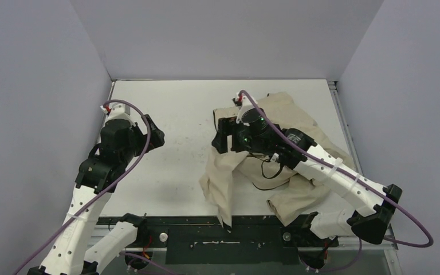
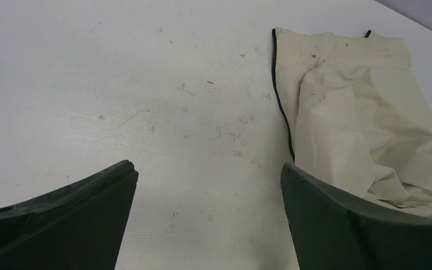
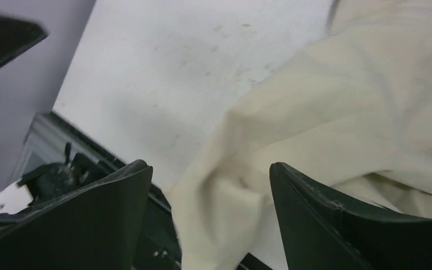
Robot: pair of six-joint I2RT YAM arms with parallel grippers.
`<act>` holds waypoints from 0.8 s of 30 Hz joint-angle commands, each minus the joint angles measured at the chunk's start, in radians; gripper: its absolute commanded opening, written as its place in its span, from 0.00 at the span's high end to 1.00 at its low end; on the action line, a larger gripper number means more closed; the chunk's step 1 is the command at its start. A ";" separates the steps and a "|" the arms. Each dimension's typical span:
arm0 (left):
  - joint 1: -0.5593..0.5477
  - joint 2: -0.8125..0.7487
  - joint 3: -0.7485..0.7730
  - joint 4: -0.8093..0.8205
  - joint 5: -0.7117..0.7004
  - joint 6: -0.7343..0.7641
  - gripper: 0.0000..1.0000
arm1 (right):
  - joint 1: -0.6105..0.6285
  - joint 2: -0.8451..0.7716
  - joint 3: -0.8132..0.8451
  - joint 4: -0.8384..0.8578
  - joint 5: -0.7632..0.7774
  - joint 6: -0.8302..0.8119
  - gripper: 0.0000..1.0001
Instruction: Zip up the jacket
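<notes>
My left end effector (image 2: 205, 174) hangs with its fingers wide apart over the table (image 2: 146, 84). The right end effector (image 3: 209, 169) is spread too, above the crumpled jacket (image 1: 226, 172), which is heaped on the table's right side with a corner drooping off the near edge.

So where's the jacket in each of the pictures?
Top external: jacket crumpled on the right half of the table, one corner hanging over the near edge.
Left wrist: jacket at upper right, dark zipper edge on its left.
Right wrist: jacket fills the right side, spilling over the near edge.
Shared landmark: the white table beside the jacket.
</notes>
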 commanded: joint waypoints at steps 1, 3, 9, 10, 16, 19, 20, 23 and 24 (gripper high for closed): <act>0.004 -0.005 -0.018 0.034 0.008 -0.006 0.03 | -0.197 -0.103 -0.007 -0.114 0.208 0.045 0.21; 0.003 -0.001 -0.026 0.049 0.032 0.000 0.03 | -0.308 -0.124 -0.020 -0.162 0.220 0.031 0.17; 0.003 0.011 -0.047 0.079 0.062 0.006 0.03 | -0.506 -0.046 -0.007 -0.277 0.148 -0.079 0.12; 0.004 0.012 -0.059 0.092 0.077 0.011 0.03 | -0.506 -0.033 0.000 -0.291 0.161 -0.084 0.12; -0.006 0.036 -0.196 0.311 0.358 -0.044 0.03 | -0.541 -0.037 0.029 -0.340 0.298 -0.051 0.02; -0.075 0.090 -0.278 0.465 0.364 -0.086 0.03 | -0.571 -0.062 0.022 -0.325 0.264 -0.051 0.01; -0.110 0.125 -0.284 0.494 0.337 -0.087 0.03 | -0.573 -0.069 0.016 -0.321 0.254 -0.045 0.01; -0.242 0.259 -0.256 0.565 0.277 -0.080 0.03 | -0.575 -0.095 -0.020 -0.291 0.185 -0.039 0.00; -0.290 0.302 -0.243 0.589 0.266 -0.080 0.03 | -0.577 -0.104 -0.040 -0.255 0.143 -0.048 0.00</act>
